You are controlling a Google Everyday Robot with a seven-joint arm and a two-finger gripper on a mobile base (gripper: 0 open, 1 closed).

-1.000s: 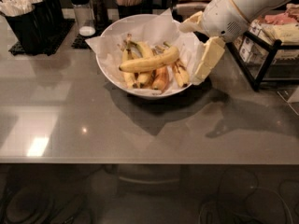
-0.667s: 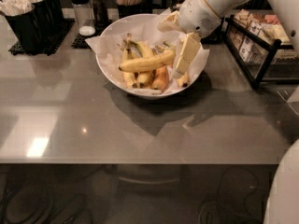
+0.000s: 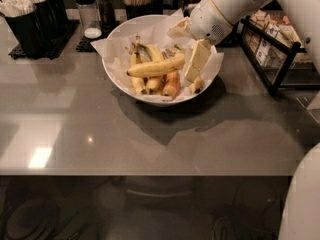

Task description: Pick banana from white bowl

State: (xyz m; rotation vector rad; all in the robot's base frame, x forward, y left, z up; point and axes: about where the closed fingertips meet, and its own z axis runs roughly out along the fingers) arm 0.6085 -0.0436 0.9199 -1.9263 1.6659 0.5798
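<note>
In the camera view, the gripper [image 3: 186, 51] has swung in from the right of the white bowl [image 3: 122, 85] and now hangs over the bowl's right half. Its jaws are released and hold nothing, and one jaw dips inside the bowl's right rim, just beside the right end of the banana [image 3: 155, 67]. The banana lies crosswise on the shorter bananas [image 3: 150, 84] in the middle of the bowl, which stands on the bench [image 3: 100, 134]. We judge the approach nearly done: the jaws have yet to straddle the banana and close.
</note>
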